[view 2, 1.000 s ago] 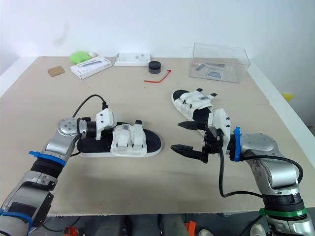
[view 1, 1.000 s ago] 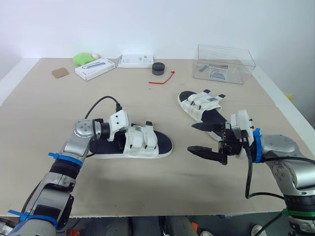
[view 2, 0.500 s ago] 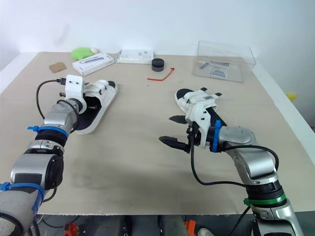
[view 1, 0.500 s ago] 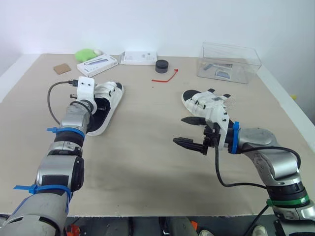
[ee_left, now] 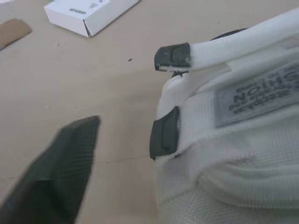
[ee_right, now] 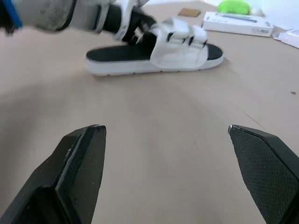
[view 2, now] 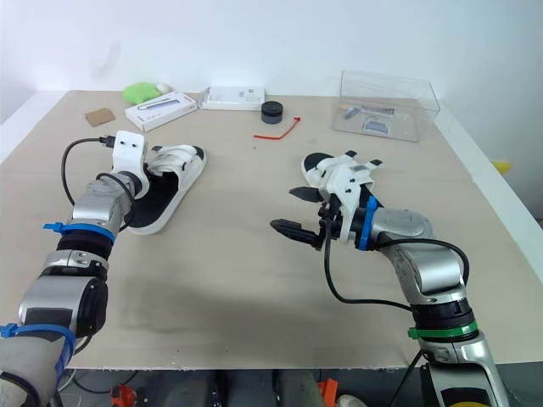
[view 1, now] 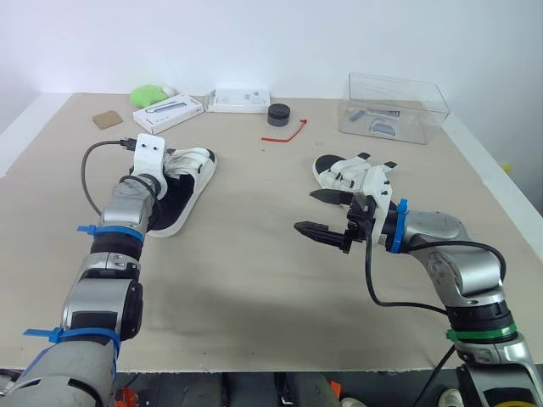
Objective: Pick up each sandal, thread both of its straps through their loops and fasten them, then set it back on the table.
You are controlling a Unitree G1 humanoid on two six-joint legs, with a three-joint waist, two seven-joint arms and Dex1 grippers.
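Left gripper (view 1: pixel 165 170) at white-strap black-sole sandal (view 1: pixel 174 208) near tabletop's (view 1: pixel 254 280) left edge, grip unclear; right gripper (view 1: pixel 305 212) spread, should pinch strap tip (ee_left: pixel 173 56).

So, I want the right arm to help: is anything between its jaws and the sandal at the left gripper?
Nothing visible. Only bare table lies between the right gripper, jaws open, and that sandal; the other sandal sits behind its wrist, out of the path.

Just in front of a black round puck (view 1: pixel 278 114) lies a red tie (view 1: pixel 284 135). Right of it stands a clear plastic box (view 1: pixel 396 102). Left of it lie a flat white box (view 1: pixel 238 100), a longer white box (view 1: pixel 167 113), a green lump (view 1: pixel 151 92) and a brown card (view 1: pixel 107 120).
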